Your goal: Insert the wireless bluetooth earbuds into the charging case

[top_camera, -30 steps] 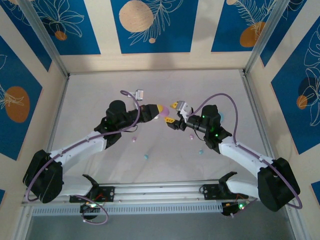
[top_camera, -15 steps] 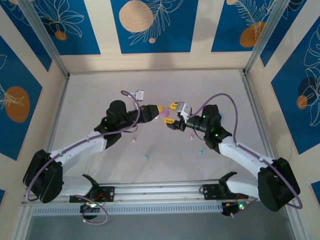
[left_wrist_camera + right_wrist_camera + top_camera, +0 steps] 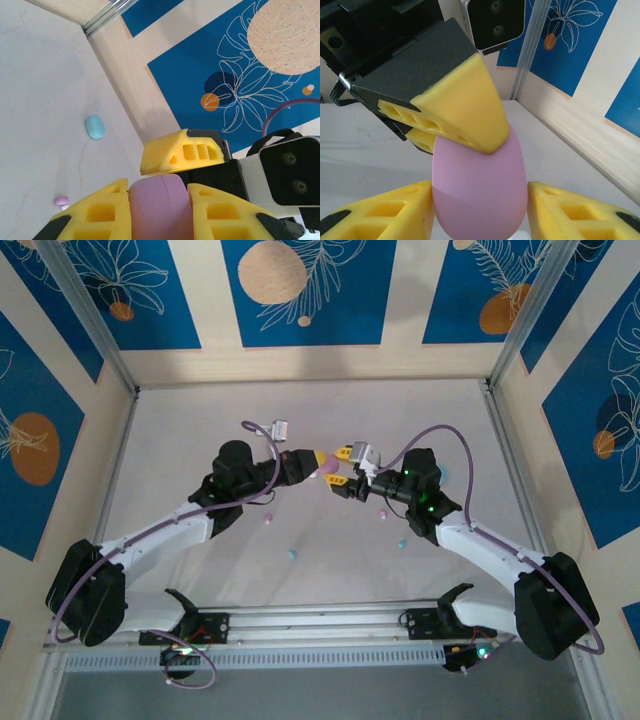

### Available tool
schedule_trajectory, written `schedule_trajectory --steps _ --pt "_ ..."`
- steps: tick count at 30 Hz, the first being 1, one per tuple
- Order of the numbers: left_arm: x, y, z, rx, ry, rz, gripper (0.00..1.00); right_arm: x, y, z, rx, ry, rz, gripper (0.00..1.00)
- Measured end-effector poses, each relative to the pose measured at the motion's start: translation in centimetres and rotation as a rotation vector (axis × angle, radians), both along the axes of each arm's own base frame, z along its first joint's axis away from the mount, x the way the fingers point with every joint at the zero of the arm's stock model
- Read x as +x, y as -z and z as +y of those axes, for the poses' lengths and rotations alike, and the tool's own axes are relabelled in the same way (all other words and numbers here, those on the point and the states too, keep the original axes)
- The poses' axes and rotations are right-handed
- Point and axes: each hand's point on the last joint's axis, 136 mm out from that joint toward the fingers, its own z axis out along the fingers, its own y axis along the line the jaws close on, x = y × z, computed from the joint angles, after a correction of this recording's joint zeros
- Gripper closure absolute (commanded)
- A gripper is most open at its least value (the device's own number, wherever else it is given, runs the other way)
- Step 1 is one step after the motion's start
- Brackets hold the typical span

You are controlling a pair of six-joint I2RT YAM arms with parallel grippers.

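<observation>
Left tool tight on pink case, right tool astride

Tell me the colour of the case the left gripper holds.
Pink case, clearest in the right wrist view.

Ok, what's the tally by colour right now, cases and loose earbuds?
pink charging case: 1
teal charging case: 1
pink earbuds: 2
teal earbuds: 2
Total: 6
</observation>
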Motion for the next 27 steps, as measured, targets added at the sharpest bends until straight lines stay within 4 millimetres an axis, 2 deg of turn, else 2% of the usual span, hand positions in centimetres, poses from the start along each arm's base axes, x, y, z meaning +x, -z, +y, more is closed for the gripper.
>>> schedule_trajectory --steps 11,13,15,17,21,25,27 --pt "0.0 0.0 0.0 0.0 -0.001 -0.001 0.87 0.0 -0.2 0.3 0.009 -0.01 0.01 0.55" --pt "0.0 0.0 0.0 0.0 -0.001 -0.001 0.81 0.1 -0.2 0.3 0.01 -0.009 0.013 0.57" --pt "0.0 0.0 0.0 0.0 -0.002 -0.002 0.72 0.1 -0.2 0.3 0.012 -0.009 0.019 0.59" --pt "0.0 -0.1 0.1 0.001 -0.003 -0.009 0.58 0.1 -0.3 0.3 0.015 -0.012 0.03 0.61" --pt "-0.5 -0.8 0.4 0.023 0.001 -0.072 0.44 0.3 -1.4 0.2 0.034 -0.025 0.062 0.63" --pt "-1.4 -2.4 1.5 0.078 -0.01 -0.226 0.36 0.2 -2.1 -0.2 0.047 -0.064 0.128 0.63" --pt "-2.2 -3.7 2.5 0.121 -0.031 -0.359 0.33 -0.2 -2.6 -0.3 0.05 -0.107 0.164 0.63"
